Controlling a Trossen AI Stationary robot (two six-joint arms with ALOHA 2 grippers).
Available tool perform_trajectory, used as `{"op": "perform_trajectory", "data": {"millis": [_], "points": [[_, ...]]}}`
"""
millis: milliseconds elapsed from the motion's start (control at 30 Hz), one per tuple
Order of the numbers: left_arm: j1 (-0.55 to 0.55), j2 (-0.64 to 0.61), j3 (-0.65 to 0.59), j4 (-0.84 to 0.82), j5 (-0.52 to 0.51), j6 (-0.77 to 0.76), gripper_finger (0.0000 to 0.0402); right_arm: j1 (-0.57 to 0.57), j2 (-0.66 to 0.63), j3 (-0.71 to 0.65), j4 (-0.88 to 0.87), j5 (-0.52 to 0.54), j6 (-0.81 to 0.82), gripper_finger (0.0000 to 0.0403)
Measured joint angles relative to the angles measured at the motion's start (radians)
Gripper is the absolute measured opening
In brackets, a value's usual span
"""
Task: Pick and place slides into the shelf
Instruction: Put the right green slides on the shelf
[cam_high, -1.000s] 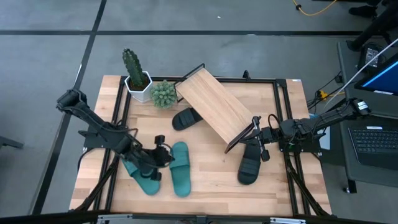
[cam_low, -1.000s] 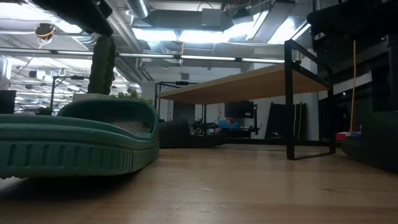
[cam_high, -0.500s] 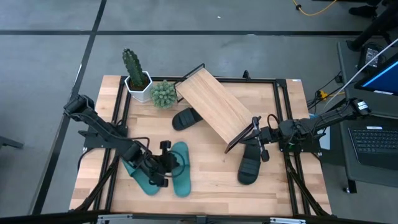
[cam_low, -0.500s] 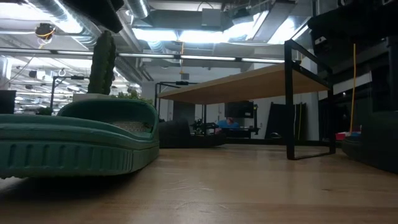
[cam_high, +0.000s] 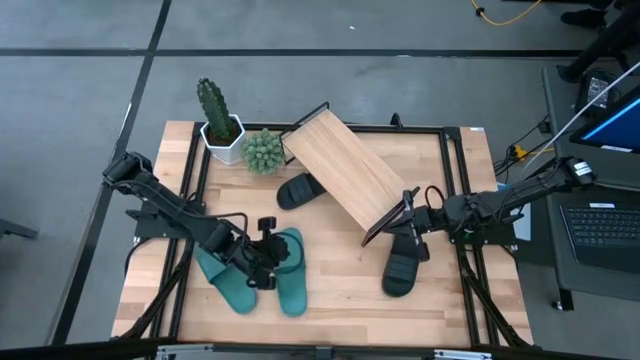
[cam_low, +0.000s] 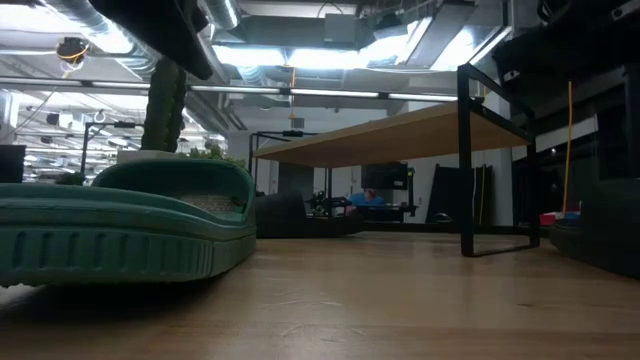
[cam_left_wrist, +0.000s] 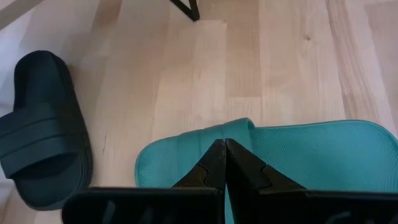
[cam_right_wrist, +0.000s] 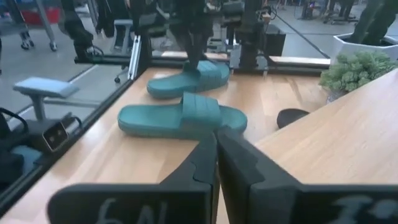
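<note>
Two teal slides (cam_high: 291, 272) (cam_high: 228, 283) lie side by side, soles down, near the table's front left. My left gripper (cam_high: 272, 252) is shut and hovers slanting down over the end of the right one (cam_left_wrist: 311, 155); whether it touches, I cannot tell. One black slide (cam_high: 300, 190) lies partly under the slanted wooden shelf (cam_high: 345, 170). The other black slide (cam_high: 400, 265) lies at the shelf's near right end. My right gripper (cam_high: 407, 214) is shut, well above that slide and beside the shelf's low corner, pointing toward the table's left.
A potted cactus (cam_high: 215, 110) and a small green succulent (cam_high: 262, 150) stand at the table's far left, beside the shelf's high end. Bare wood lies between the teal slides and the black slide in front. A laptop (cam_high: 600, 230) sits off the table's right edge.
My left gripper has moved only slightly over the teal slides, and has turned a little. It has stayed shut. The slides have not moved.
</note>
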Motion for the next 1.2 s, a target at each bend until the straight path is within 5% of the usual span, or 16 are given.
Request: {"op": "perform_trajectory", "data": {"millis": [900,1200], "points": [[-0.021,0.000,0.000,0.012,0.043,-0.047,0.0000,0.000,0.046,0.000,0.077,-0.056,-0.064,0.0019],[-0.107,0.000,0.000,0.103,-0.036,-0.156,0.0000,0.000,0.046,0.000,0.084,-0.056,-0.092,0.0019]]}}
